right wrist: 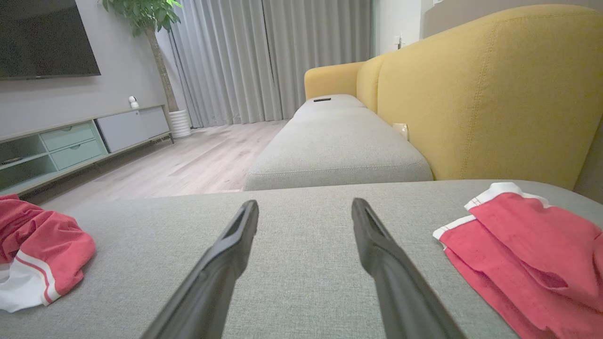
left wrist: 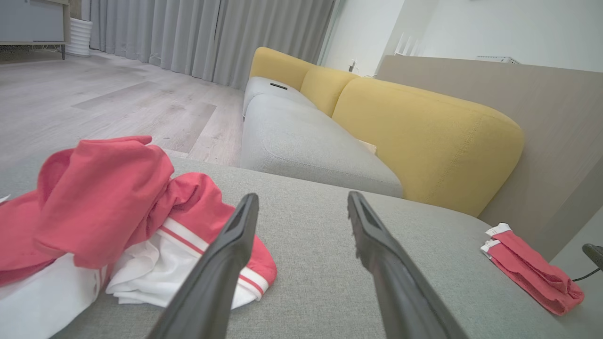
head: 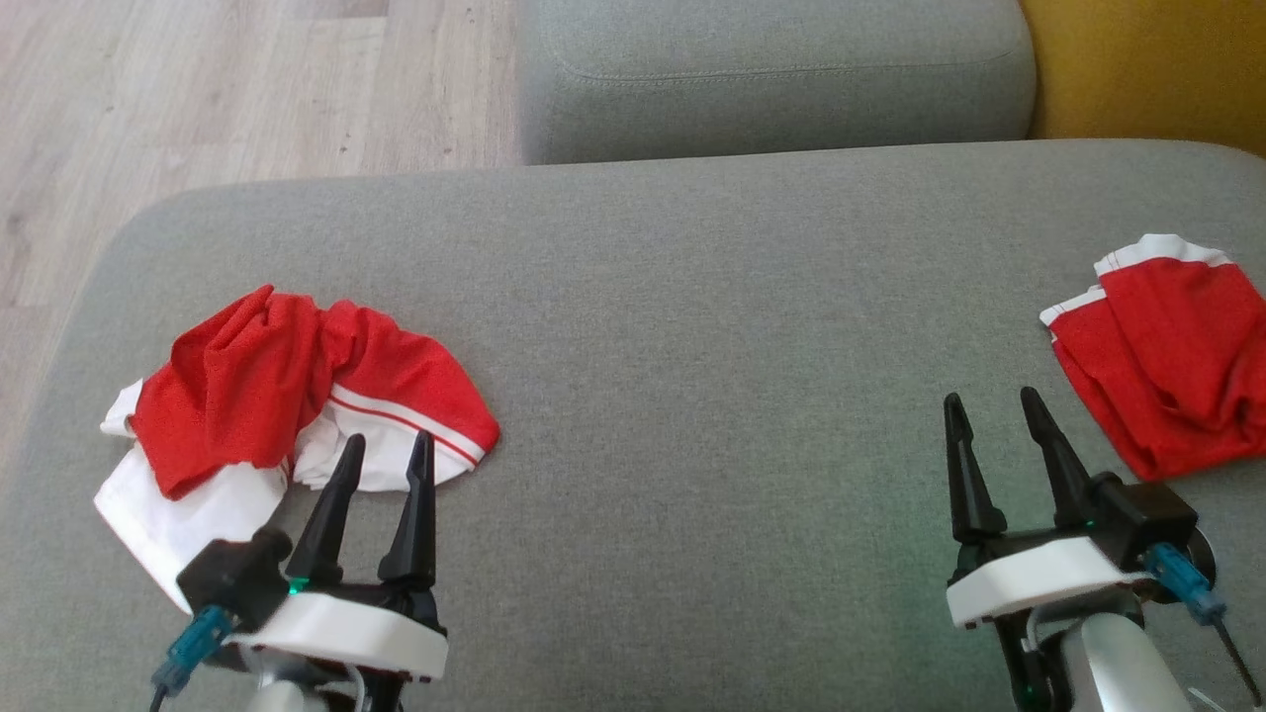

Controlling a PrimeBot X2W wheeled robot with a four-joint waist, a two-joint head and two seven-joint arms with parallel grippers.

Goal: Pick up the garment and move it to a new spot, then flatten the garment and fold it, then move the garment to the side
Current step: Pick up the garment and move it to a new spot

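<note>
We see the crumpled red-and-white garment by the woven grey cushion's near left edge, a folded red cloth at its right edge and open fabric between. The left end effector and right end effector gape wide, empty.

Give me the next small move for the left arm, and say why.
Probably ease the left gripper forward and down onto the crumpled garment: its jaws stand open and empty, its fingertips sit at the heap's near edge, and the garment lies bunched, not yet lifted.
</note>
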